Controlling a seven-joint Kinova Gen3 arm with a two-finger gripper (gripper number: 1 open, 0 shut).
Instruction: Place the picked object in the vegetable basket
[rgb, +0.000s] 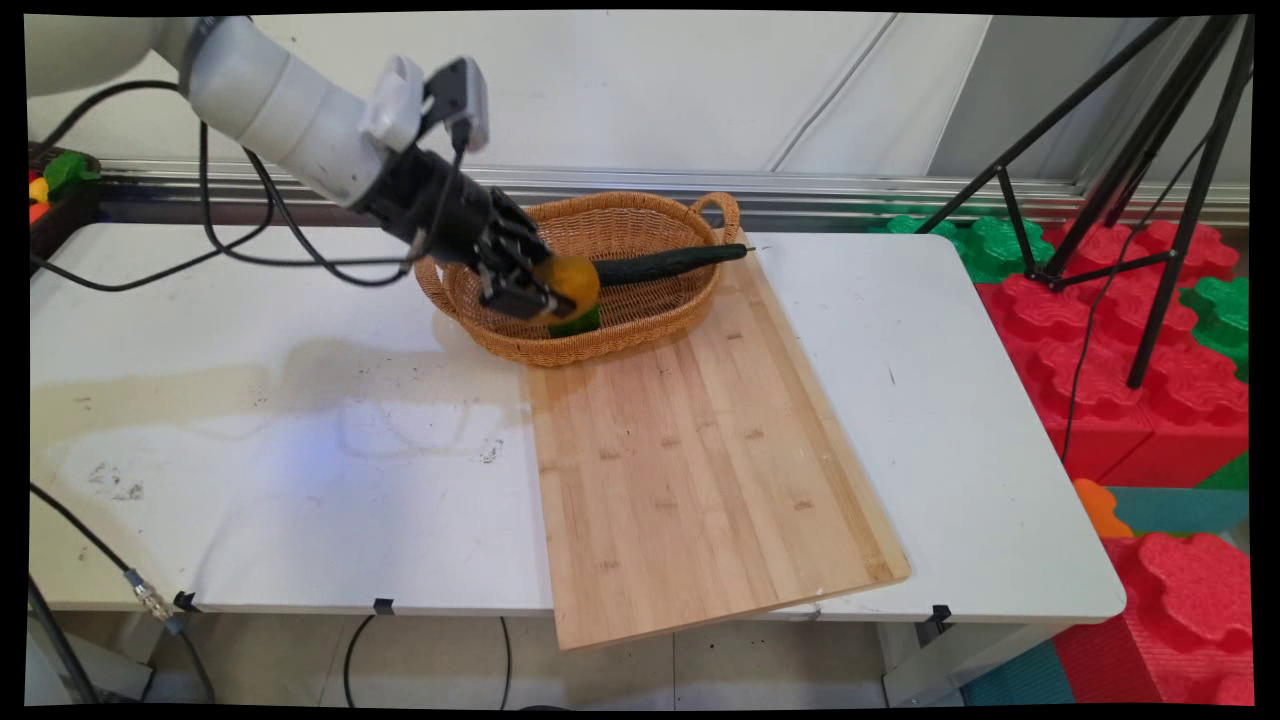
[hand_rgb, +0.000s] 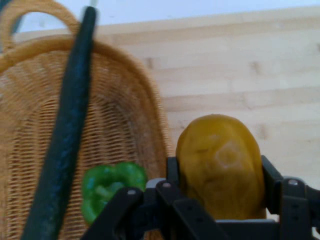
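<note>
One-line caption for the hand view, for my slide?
Gripper holding a yellow potato above the wicker basket's rim, cucumber and green pepper inside.

You will find nothing to read here: no lettering, label, brand mark, number or sign shows in either view.
</note>
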